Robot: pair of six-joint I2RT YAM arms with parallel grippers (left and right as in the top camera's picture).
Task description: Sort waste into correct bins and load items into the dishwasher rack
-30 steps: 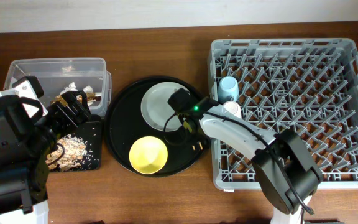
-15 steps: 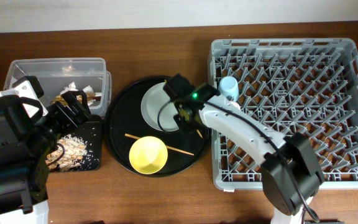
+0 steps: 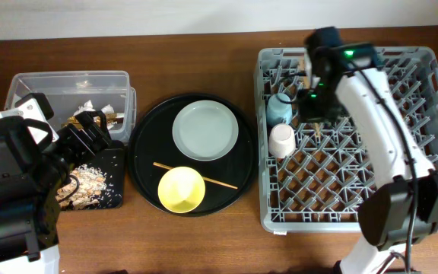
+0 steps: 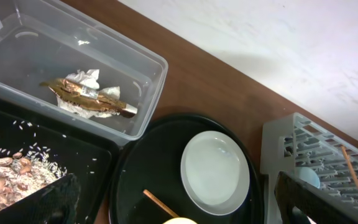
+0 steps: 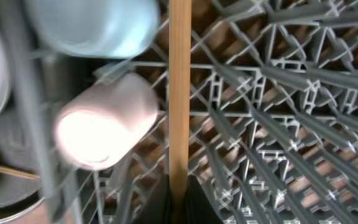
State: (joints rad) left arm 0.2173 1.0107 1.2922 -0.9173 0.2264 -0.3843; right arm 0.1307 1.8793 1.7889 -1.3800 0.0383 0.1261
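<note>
My right gripper [image 5: 179,200] is shut on a wooden chopstick [image 5: 179,93] and holds it over the grey dishwasher rack [image 3: 371,152], near its far left part [image 3: 315,110]. The blue cup [image 3: 278,110] and the pink cup [image 3: 282,139] lie in the rack just left of it. The grey-green plate [image 3: 205,131], the yellow bowl [image 3: 181,189] and a second chopstick [image 3: 196,175] lie on the round black tray [image 3: 144,156]. The clear tub [image 3: 67,82] holds the gold-brown wrapper [image 4: 86,98] and the white tissue [image 4: 87,77]. Food scraps [image 3: 90,183] lie in the shallow black tray [image 3: 115,199]. My left gripper [image 4: 176,208] is open and empty.
The round black tray sits between the bins and the rack. Brown tabletop [image 3: 204,243] shows along the front. A pale wall edge [image 3: 128,15] runs along the back. The left arm's body [image 3: 10,190] covers the front left corner.
My right arm has lifted one chopstick off the round tray and carried it right and back over the rack. The other chopstick stays on the tray. The left arm has not moved.
</note>
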